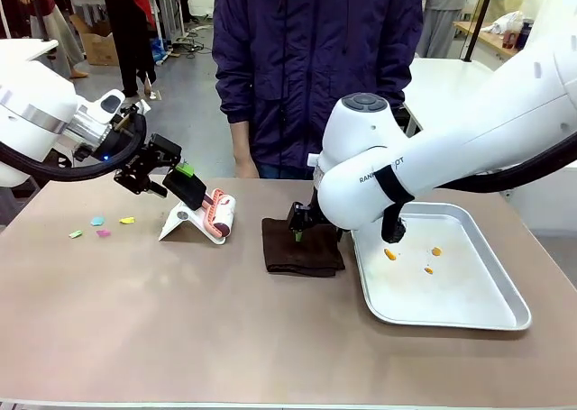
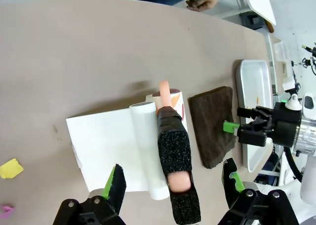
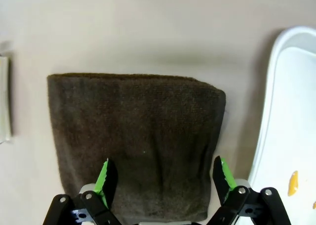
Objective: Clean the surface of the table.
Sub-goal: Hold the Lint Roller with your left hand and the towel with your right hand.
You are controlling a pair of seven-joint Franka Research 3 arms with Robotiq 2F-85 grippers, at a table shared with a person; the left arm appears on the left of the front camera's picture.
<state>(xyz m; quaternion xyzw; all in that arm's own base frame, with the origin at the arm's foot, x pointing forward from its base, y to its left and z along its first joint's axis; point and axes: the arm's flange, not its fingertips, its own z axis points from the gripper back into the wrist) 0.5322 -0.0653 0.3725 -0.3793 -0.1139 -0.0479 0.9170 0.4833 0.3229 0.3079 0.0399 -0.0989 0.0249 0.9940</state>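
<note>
Above the brown cloth (image 3: 133, 136) on the table (image 1: 180, 338), right jaws (spread).

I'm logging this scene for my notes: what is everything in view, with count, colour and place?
table: one, brownish-taupe, under everything
cloth: one, dark brown, mid-table beside the tray
tray: one, silver, robot's right side
crumbs: three, orange, in the tray
scraps: four, green, teal, pink, yellow, table's left part
roller: one, pink and black, on a white stand
person: one, dark jacket, far side
left pincer: open, either side of the roller's handle
right pincer: open, over the cloth
</note>
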